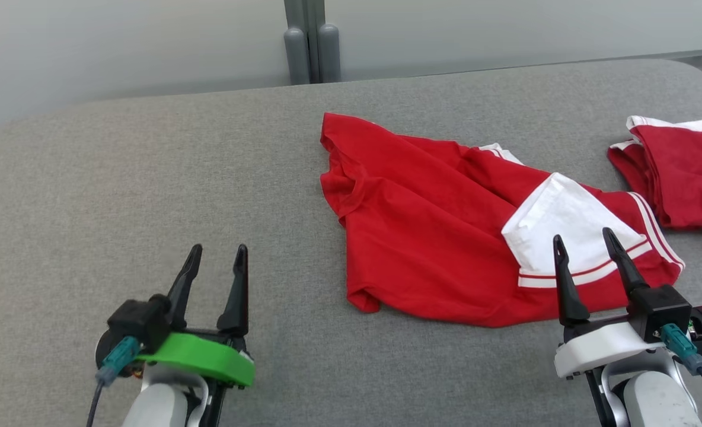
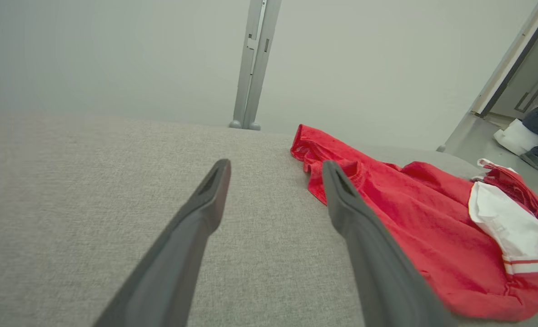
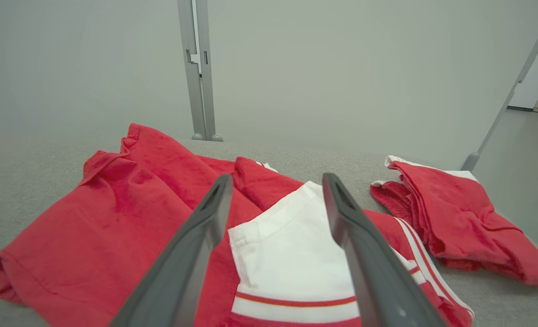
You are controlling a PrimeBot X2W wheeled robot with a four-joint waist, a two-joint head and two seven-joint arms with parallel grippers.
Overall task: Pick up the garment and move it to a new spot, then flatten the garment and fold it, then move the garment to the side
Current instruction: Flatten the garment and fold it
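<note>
Now left pincer [image 1: 219, 248], right pincer [image 1: 583, 234]: parted, empty.

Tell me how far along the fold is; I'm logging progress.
Done: nothing on this red shirt, which lies crumpled on the grey padded surface; a second red garment sits folded at right. In hand: nothing, left gripper and right gripper open, the right aimed at the shirt's white panel. Left: pick up, flatten, fold, move aside.
</note>
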